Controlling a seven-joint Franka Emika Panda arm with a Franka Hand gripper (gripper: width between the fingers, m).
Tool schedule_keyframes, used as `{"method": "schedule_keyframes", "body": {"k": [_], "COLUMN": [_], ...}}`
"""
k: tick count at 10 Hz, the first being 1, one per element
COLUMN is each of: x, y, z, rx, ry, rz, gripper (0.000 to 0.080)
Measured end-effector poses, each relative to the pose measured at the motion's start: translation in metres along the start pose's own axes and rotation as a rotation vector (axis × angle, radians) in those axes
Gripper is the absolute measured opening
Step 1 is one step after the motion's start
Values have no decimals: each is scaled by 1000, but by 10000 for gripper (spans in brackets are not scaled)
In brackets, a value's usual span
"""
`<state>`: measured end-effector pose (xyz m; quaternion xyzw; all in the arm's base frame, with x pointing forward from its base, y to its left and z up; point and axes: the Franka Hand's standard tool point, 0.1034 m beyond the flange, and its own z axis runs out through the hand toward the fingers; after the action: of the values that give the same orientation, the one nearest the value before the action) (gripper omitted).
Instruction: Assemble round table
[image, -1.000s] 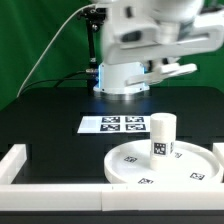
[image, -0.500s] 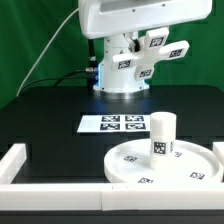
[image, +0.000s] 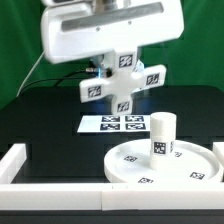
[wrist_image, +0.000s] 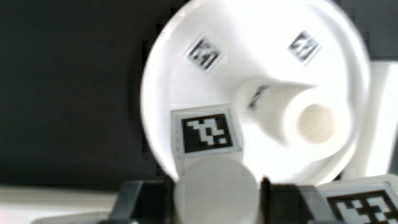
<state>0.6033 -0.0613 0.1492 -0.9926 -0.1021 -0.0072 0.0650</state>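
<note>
Nearest the exterior view's camera, the white border rail (image: 50, 193) runs along the front edge of the black table (image: 50, 110). Just behind it, toward the exterior view's right, lies the large round disc (image: 118, 170), flat with its rim up. The short leg (image: 162, 135) stands upright on the disc's hub, a tag on its side. Farther back the marker board (image: 112, 124) lies flat, apart from the disc. Above it and nearer the camera the cross-shaped foot (image: 122, 84) hangs in the air, well clear of the leg and off toward the exterior view's left, its tagged arms turned at a slant. The pincer (wrist_image: 201, 203) has closed on it — the wrist view shows a pale rounded part of the foot clamped between the two dark fingers (wrist_image: 143, 203), with the disc and leg beyond. What looks left is to carry the foot over the leg's top and seat it. The danger is an off-centre approach. If the foot comes down tilted or beside the leg's axis, it could push sideways and tip the leg, whose seating in the hub cannot be judged here. The foot could also twist in the narrow grip — and then jam instead of seating.
</note>
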Motion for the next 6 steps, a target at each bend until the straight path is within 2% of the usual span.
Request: {"method": "schedule_keyframes", "body": {"k": [1,2,3,5,6], "x": [7,4,-1,-7,-27], "y": [23,22,21,27,40], "z": [0,0,1,9,27], "rx": [-25,-51,-62,-59,-54], "ry": [83,132,146,148,144], "rz": [5,8,2,-2,34], "gripper": [222,222,222,222,222]}}
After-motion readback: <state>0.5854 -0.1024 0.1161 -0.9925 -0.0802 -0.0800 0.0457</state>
